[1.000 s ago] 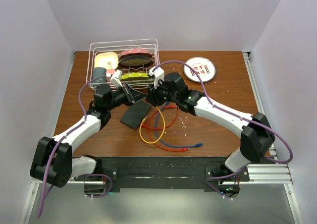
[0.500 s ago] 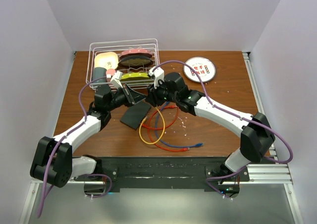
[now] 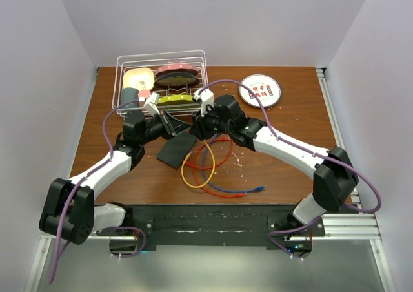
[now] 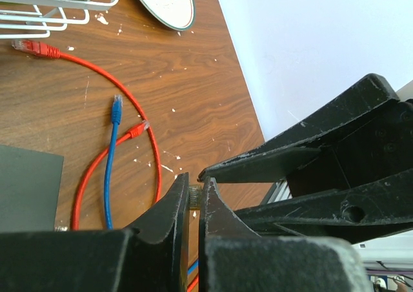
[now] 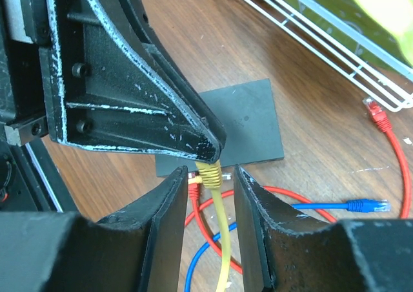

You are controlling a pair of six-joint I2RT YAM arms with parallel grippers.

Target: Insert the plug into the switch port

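Right wrist: plug [image 5: 208, 169] handoff
Left pincer [image 4: 193, 187] clamps plug, right pincer [image 5: 210, 176] spread round cable [image 5: 222, 240] at 6 o'clock; regrip could twist it.

Table [image 5: 322, 143]: brown wood-grain, smooth, low sheen, white flecks. Switch [image 5: 248, 121]: matt black, smooth. Left gripper [image 5: 208, 151]: black, looks like hard plastic, matt, edges scuffed whitish. Plug [image 5: 209, 171]: yellow ribbed boot. Yellow cable [image 5: 222, 240], red cable [image 5: 379, 119], blue cable [image 5: 310, 208]: smooth plastic jackets, slight gloss. Basket [image 3: 161, 54]: white coated wire.
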